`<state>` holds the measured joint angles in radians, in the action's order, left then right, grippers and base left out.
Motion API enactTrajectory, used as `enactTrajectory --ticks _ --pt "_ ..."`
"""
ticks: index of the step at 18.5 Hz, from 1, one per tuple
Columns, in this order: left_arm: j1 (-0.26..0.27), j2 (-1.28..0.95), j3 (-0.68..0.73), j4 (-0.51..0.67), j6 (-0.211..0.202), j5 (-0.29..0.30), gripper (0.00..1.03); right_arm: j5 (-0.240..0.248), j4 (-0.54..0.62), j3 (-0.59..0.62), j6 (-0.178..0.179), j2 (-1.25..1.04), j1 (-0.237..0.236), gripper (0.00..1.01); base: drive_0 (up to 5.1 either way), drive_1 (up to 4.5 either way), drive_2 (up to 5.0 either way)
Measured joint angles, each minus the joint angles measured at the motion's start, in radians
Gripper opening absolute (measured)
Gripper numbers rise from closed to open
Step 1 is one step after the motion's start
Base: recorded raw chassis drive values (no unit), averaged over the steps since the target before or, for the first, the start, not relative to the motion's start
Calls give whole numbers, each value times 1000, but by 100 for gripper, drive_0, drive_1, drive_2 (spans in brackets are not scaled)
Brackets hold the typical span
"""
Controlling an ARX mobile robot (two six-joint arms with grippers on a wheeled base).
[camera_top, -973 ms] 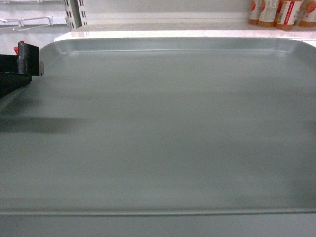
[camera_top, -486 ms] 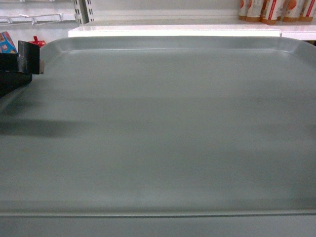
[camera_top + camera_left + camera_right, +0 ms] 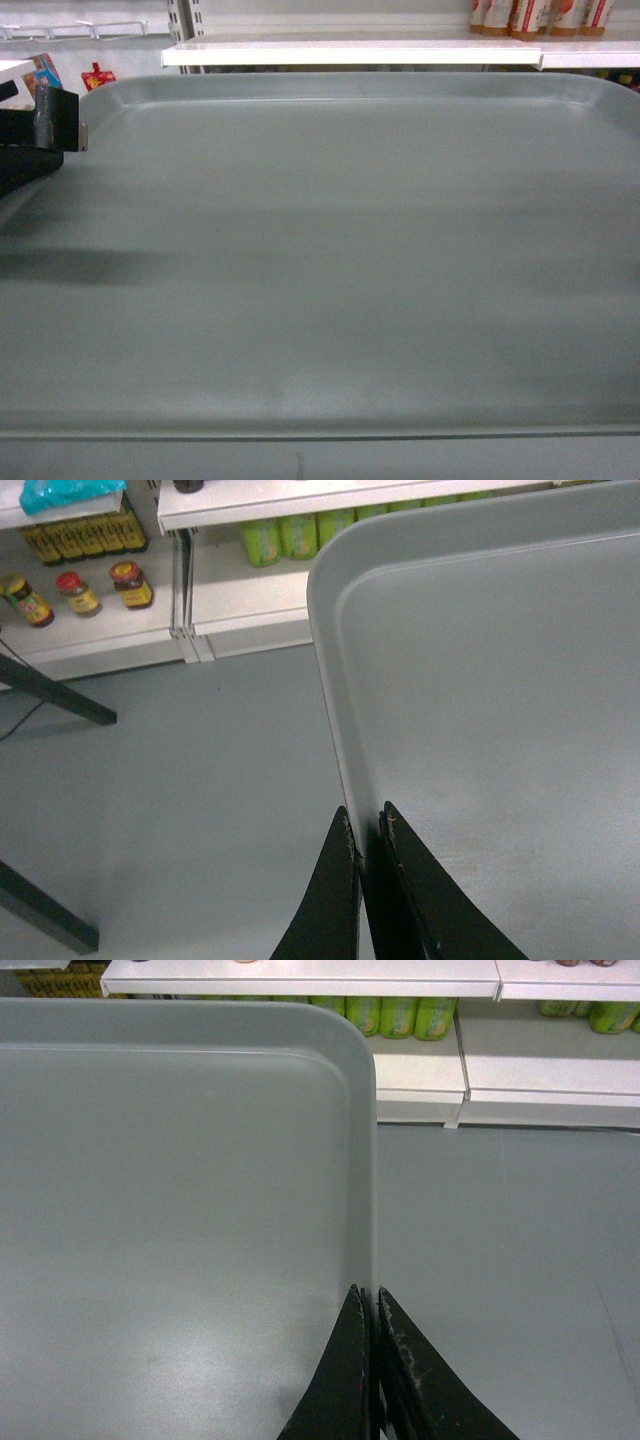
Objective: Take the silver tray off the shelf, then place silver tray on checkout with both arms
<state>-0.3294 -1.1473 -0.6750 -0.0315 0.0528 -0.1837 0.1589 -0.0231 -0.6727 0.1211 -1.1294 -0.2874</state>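
- Silver tray (image 3: 340,260): held level above grey floor (image 3: 180,780), clear of far shelf (image 3: 350,52).
- Left gripper (image 3: 366,825): clamped on tray's left rim.
- Right gripper (image 3: 371,1300): clamped on right rim.

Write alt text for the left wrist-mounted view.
The left gripper, its black jaws closed on the left rim of the silver tray, holds the tray above a grey floor. Behind stand white store shelves with green bottles and jars.
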Motion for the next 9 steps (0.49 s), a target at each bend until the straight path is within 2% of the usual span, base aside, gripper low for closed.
enactTrajectory --ticks 9 --pt "-1 0 0 2 0 -1 4 1 1 0 -2 0 0 2 11 -413 435"
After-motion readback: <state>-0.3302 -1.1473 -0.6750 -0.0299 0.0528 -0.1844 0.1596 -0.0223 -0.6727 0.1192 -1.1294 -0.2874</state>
